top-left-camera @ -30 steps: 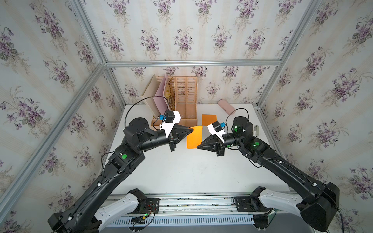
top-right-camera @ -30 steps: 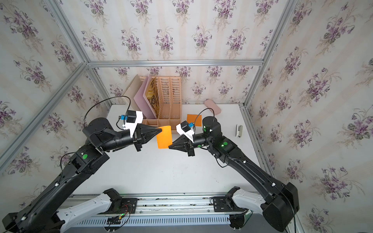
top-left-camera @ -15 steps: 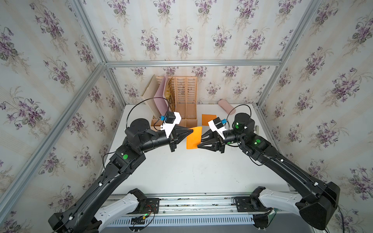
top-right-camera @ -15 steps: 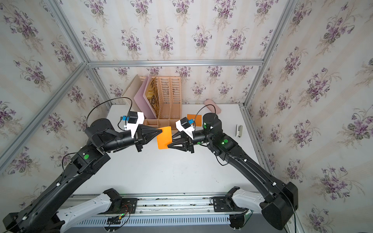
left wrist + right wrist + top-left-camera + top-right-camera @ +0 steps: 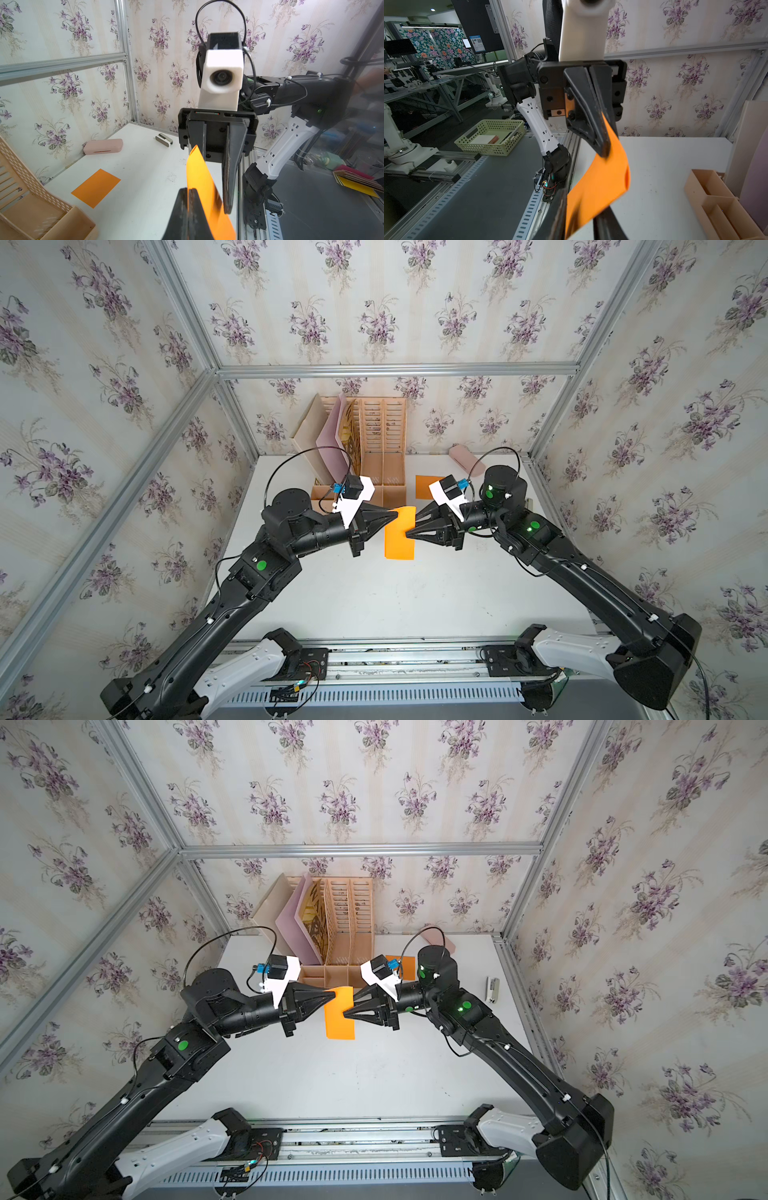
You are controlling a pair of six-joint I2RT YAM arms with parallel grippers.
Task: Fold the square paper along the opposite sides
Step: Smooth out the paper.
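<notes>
In both top views the orange square paper (image 5: 399, 540) (image 5: 340, 1024) hangs above the white table (image 5: 395, 605), doubled over into a narrow strip. My left gripper (image 5: 395, 514) (image 5: 332, 996) is shut on its left edge, and in the left wrist view the left gripper (image 5: 188, 192) pinches the paper (image 5: 202, 185). My right gripper (image 5: 409, 531) (image 5: 345, 1013) reaches over the right edge. In the right wrist view the right gripper (image 5: 581, 205) stands slightly apart, with the paper (image 5: 600, 182) and its loose rounded fold between the fingers.
A second orange sheet (image 5: 428, 485) (image 5: 95, 187) lies flat at the back of the table. A wooden file rack (image 5: 382, 448) with pink folders stands against the back wall. A pink case (image 5: 465, 458) and a small stapler (image 5: 492, 989) lie at the back right.
The right jaws have come partly open around its right edge. The left gripper has kept its hold, and the paper hangs about as wide as before.
</notes>
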